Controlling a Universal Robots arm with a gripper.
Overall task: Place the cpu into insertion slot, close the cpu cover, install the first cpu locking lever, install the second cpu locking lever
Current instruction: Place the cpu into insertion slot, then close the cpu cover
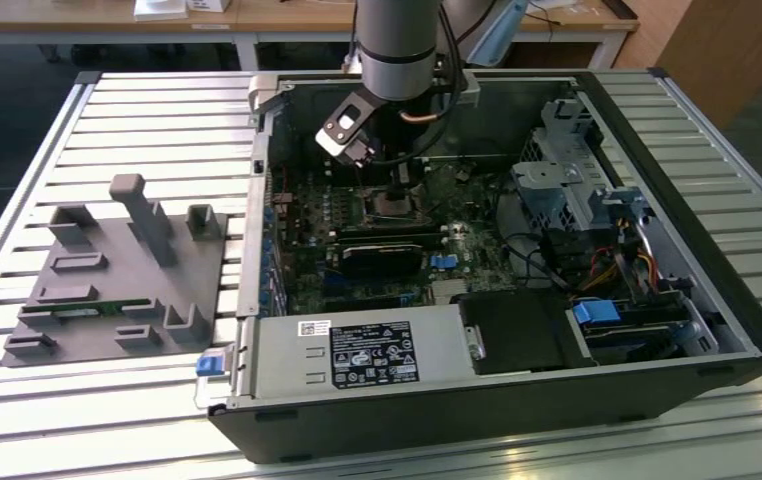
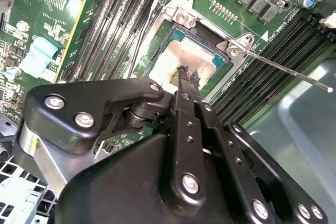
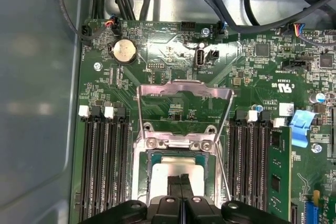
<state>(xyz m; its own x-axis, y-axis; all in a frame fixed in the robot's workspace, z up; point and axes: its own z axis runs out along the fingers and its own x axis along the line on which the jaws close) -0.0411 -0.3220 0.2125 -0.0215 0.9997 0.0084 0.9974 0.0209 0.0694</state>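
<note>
My gripper stood in the upper centre of the exterior view, fingers pressed together with nothing between them, tips at the cpu. The cpu lay seated in the insertion slot; the cpu cover stood raised open

Arm upright, fingers seemingly together.

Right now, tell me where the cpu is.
In both wrist views the cpu sits in the insertion slot, between the two banks of memory slots, right at the tool.
</note>
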